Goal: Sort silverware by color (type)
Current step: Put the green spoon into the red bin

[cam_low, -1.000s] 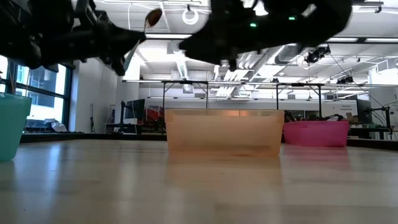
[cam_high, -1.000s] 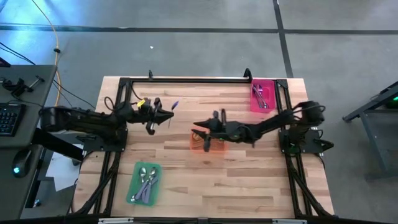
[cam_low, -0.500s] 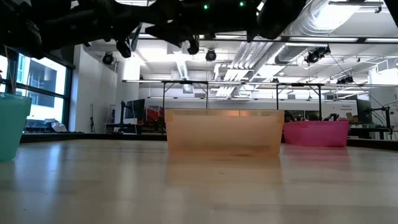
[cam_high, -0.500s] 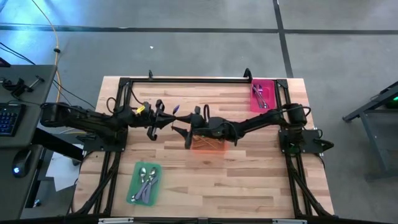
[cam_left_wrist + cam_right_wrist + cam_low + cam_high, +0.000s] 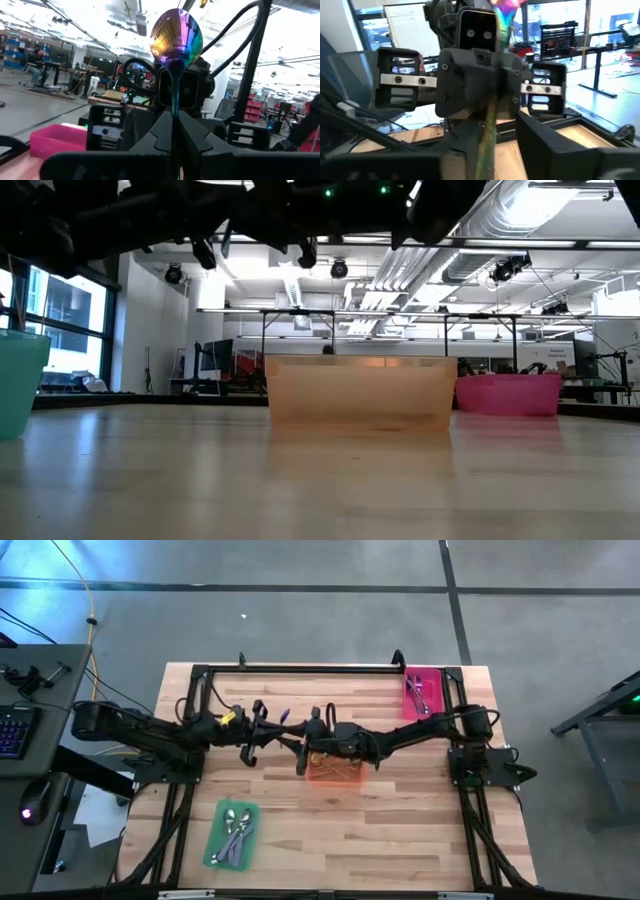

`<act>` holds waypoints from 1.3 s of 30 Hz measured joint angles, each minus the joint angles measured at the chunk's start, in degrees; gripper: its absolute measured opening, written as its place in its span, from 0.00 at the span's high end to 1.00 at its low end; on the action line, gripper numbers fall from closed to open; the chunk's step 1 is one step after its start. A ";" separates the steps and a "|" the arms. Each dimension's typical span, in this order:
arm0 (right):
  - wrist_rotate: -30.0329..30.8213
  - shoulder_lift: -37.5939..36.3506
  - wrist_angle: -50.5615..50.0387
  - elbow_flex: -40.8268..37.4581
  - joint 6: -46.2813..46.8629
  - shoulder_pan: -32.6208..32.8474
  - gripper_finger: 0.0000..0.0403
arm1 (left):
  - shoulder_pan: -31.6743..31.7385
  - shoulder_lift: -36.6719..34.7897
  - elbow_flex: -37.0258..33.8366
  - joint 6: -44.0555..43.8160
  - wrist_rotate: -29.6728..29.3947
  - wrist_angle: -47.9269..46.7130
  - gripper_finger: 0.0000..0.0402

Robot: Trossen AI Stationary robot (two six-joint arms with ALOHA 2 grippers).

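Left pincer (image 5: 268, 727): raised above the counter (image 5: 400, 830) near its middle, fingers clamped together on the stem of an iridescent spoon (image 5: 176, 37), bowl pointing up in the left wrist view.
Right pincer (image 5: 300, 745): facing the left pincer, tips nearly meeting; its fingers stand apart on either side of the spoon's handle (image 5: 487, 135) in the right wrist view.
Orange tray (image 5: 335, 776): just beside the right pincer, under the right arm; gold cutlery inside.
Green tray (image 5: 213, 840): near counter edge, left side; silver spoons (image 5: 235, 832) lying in it.
Pink tray (image 5: 432, 710): far right corner; a few pieces of silverware (image 5: 415, 692) inside, colour hard to tell.
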 joint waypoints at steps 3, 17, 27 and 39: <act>-1.91 0.00 -0.57 -0.04 0.07 -0.49 0.84 | -0.10 2.06 1.45 0.11 -0.22 0.35 1.00; -2.51 -0.65 -4.15 -0.08 -0.61 -0.42 0.98 | -0.76 3.72 2.97 -0.07 -0.02 -0.07 0.94; 3.75 -9.38 -22.71 -0.04 -1.33 -0.56 0.99 | -0.70 1.52 -0.44 2.67 -0.52 0.11 0.81; 11.76 -25.80 -77.36 -0.07 15.21 -4.35 0.99 | -0.63 1.41 -7.11 6.62 -0.83 -0.61 0.84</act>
